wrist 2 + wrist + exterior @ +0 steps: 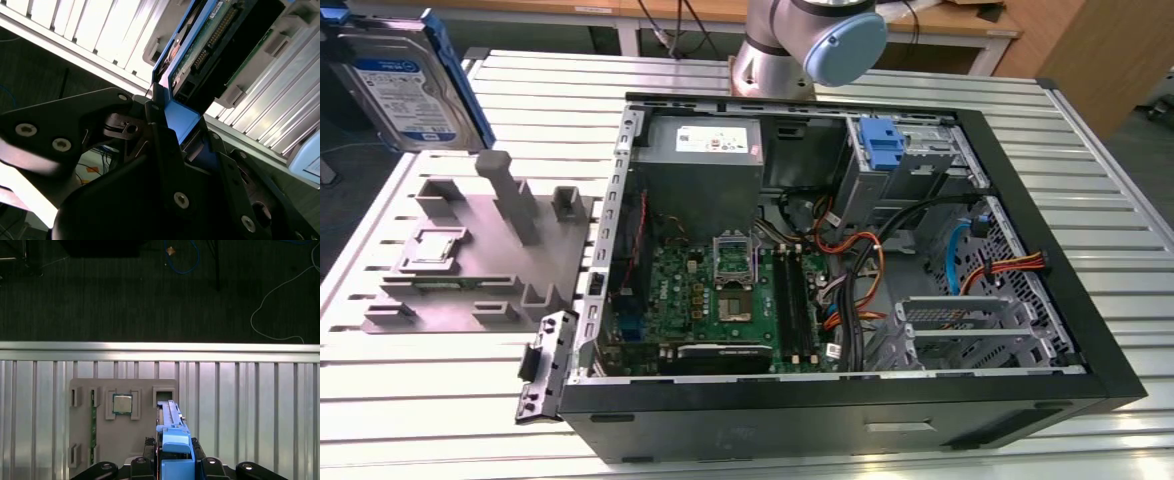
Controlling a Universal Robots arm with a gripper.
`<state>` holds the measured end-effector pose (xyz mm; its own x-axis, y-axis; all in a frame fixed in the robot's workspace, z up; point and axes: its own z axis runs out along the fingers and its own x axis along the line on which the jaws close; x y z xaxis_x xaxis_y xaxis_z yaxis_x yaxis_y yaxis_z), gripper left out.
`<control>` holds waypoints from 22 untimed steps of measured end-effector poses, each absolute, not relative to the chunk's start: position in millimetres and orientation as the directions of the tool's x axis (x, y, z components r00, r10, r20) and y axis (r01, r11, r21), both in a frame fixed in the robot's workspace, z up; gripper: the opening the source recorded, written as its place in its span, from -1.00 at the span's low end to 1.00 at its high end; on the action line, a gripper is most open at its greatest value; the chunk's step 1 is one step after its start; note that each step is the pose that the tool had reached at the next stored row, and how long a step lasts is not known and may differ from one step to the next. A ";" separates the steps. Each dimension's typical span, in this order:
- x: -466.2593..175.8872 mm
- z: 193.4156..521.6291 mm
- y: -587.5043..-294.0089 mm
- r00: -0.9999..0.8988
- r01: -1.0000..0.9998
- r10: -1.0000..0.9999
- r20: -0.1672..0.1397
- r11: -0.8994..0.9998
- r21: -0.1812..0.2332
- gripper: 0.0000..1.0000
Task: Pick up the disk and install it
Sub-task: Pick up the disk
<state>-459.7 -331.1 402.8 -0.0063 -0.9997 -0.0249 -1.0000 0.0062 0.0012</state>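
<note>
Above the slatted desk (454, 420), upper left, the gripper (176, 462) clamps the disk (400, 95) by its blue carrier frame (172, 432). It is likely stiff, dense and shock-fragile.

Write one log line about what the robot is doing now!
stage: pick-up | gripper: shut on disk | disk: in the air by grey tray | computer case: open, disk not inside

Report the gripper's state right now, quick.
Gripper: shut on the disk, clamped on its blue-framed edge in both wrist views.
</note>
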 end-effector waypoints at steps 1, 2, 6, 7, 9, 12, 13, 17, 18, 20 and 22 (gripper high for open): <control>-459.7 403.4 -331.1 -0.006 -1.000 -1.000 -0.025 0.006 0.001 -0.27; -459.7 404.0 -331.1 -0.006 -1.000 -1.000 -0.025 0.006 0.001 -0.27; -459.7 406.1 -331.1 -0.006 -1.000 -1.000 -0.025 0.006 0.001 -0.27; -459.7 406.6 -331.1 -0.006 -1.000 -1.000 -0.025 0.006 0.001 -0.27; -459.7 407.9 -331.1 -0.006 -1.000 -1.000 -0.025 0.006 0.001 -0.27; -459.7 410.2 -331.1 -0.006 -1.000 -1.000 -0.025 0.006 0.001 -0.27; -459.7 410.8 -331.1 -0.006 -1.000 -1.000 -0.025 0.006 0.001 -0.27; -459.7 413.2 -331.1 -0.006 -1.000 -1.000 -0.025 0.006 0.001 -0.27; -459.7 413.7 -331.1 -0.006 -1.000 -1.000 -0.025 0.006 0.001 -0.27; -459.7 414.7 -331.1 -0.006 -1.000 -1.000 -0.025 0.006 0.001 -0.27; -459.7 415.4 -331.1 -0.006 -1.000 -1.000 -0.025 0.006 0.001 -0.27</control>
<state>-459.7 -331.1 415.4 -0.0062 -0.9997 -0.0248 -1.0000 0.0062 0.0012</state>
